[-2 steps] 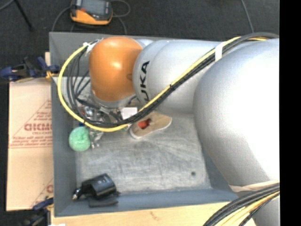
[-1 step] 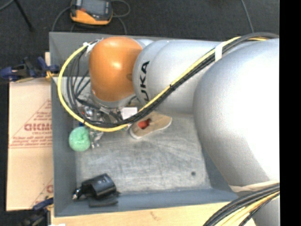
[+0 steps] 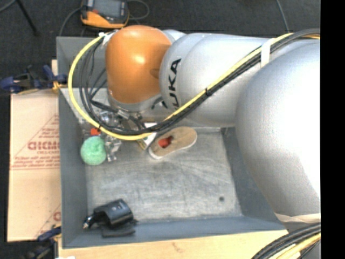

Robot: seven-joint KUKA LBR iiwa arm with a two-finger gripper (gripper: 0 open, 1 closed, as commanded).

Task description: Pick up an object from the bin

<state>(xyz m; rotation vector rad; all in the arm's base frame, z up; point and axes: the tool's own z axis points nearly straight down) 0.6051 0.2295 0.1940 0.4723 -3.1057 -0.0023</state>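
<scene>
The gripper (image 3: 111, 144) sat low just beside the fuzzy green ball (image 3: 93, 150) by the left wall of the grey metal bin (image 3: 188, 226) (couldn't tell if it was open or clamped), and I reckoned one nudge could roll that ball away.

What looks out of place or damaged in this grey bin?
Nothing looks spilled or broken. The green fuzzy ball lies at the bin's left beside the gripper, the beige shoe-shaped thing with a red inside lies partly under the arm, and the black clip-like thing rests by the near wall.
</scene>
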